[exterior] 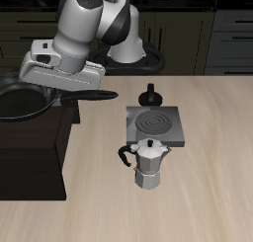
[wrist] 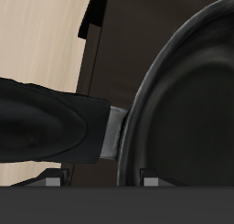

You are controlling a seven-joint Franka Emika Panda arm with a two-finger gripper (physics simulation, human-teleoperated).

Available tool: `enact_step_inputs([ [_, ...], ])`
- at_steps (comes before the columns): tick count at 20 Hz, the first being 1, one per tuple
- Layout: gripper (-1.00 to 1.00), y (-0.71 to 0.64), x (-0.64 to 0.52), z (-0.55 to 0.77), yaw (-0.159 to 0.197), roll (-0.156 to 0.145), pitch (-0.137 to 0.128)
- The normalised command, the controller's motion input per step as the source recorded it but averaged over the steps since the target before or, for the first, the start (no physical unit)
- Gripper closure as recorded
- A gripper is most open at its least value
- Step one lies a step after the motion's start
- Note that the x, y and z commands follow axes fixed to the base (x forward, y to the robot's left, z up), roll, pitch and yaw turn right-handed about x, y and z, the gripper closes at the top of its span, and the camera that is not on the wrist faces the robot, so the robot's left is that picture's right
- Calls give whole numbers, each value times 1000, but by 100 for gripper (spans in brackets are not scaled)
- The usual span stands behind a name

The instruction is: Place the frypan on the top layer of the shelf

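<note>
Currently the frypan (exterior: 22, 100) is seen over the flat top of the shelf (exterior: 35, 152), near the worktop's (exterior: 198, 197) back edge; whether it rests on that top cannot be told. Its long black handle (exterior: 87, 92) is in plain view just in front of the end effector (exterior: 61, 80), whose jaws cannot be judged as spread or pinched. In the wrist view the handle (wrist: 46, 122) meets the pan's glossy rim (wrist: 146, 90). Beside the shelf stand a grey stove plate (exterior: 153, 122) and a moka pot (exterior: 148, 165).
</note>
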Motion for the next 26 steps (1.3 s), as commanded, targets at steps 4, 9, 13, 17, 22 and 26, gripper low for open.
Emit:
enact_step_inputs([
  [4, 100, 161, 14, -11, -16, 19, -2],
  [9, 100, 196, 12, -36, -7, 10, 5],
  [13, 100, 240, -54, 104, -26, 25, -8],
  [17, 100, 192, -27, 117, 26, 19, -22],
  [22, 100, -40, -7, 26, -6, -17, -1],
  [26, 100, 154, -30, 34, 7, -4, -2],
])
